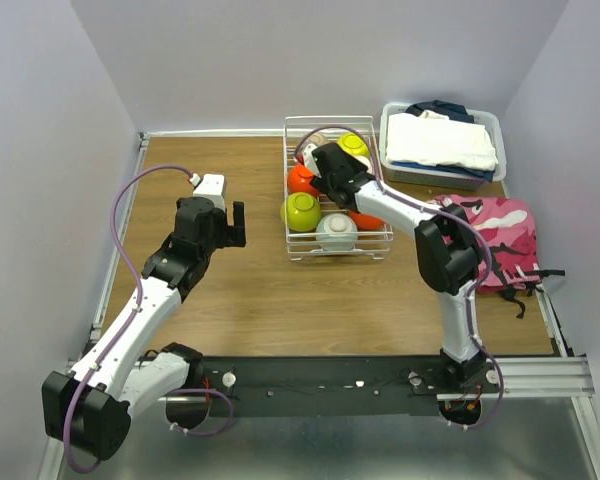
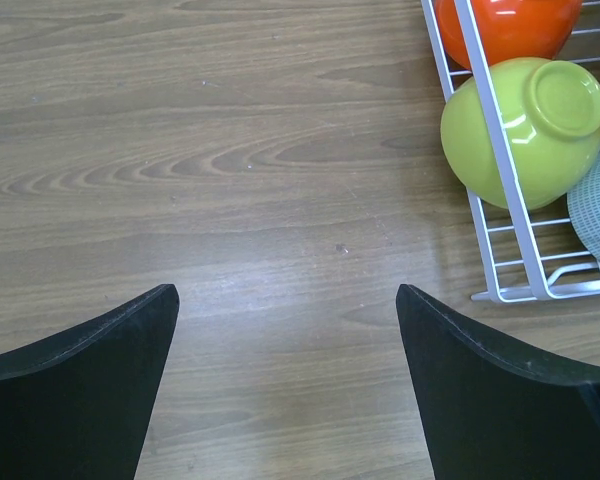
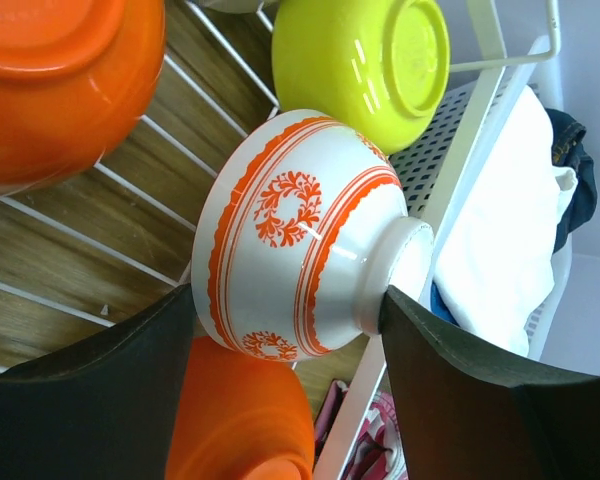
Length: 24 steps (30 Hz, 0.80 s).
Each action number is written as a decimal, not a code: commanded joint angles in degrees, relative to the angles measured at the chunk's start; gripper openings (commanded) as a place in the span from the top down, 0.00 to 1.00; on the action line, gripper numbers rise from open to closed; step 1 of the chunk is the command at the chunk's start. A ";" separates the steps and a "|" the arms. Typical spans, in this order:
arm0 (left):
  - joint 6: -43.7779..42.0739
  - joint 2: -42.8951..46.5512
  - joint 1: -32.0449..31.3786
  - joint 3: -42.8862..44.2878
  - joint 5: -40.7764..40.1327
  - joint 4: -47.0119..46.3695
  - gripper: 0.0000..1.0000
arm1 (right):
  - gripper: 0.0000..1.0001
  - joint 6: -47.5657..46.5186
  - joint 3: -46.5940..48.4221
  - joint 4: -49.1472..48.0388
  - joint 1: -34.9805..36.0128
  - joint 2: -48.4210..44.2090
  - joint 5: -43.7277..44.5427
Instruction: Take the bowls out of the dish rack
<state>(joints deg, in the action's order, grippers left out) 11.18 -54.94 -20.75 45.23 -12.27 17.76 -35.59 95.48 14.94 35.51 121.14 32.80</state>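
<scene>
The white wire dish rack stands at the back centre, holding several bowls. Among them are a lime-green bowl, a pale blue one, an orange one and a second lime-green one. My right gripper reaches into the rack. In the right wrist view it is shut on the white-and-red patterned bowl, one finger at the rim and the other at the foot. Orange bowls lie beside and below it. My left gripper hovers open over bare wood, left of the rack.
A grey bin of folded clothes sits right of the rack. A pink camouflage bag lies at the right edge. Walls close in the back and both sides. Bare wooden table stretches left of and in front of the rack.
</scene>
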 commanded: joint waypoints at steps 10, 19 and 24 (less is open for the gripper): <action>0.16 0.36 -0.34 0.03 1.81 0.26 0.01 | 0.66 10.19 0.06 -1.84 -0.26 -6.88 -9.85; 0.51 0.71 -0.34 -0.23 4.27 -0.53 0.01 | 0.67 18.27 -0.12 -2.37 -0.35 -8.99 -12.85; 0.86 0.97 -0.34 -0.50 6.38 -1.15 0.01 | 0.67 24.68 -2.14 -3.77 -0.61 -11.62 -14.51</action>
<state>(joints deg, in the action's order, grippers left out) 11.22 -54.92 -20.75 45.21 -9.08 18.02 -18.20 95.13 14.83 35.24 114.74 20.36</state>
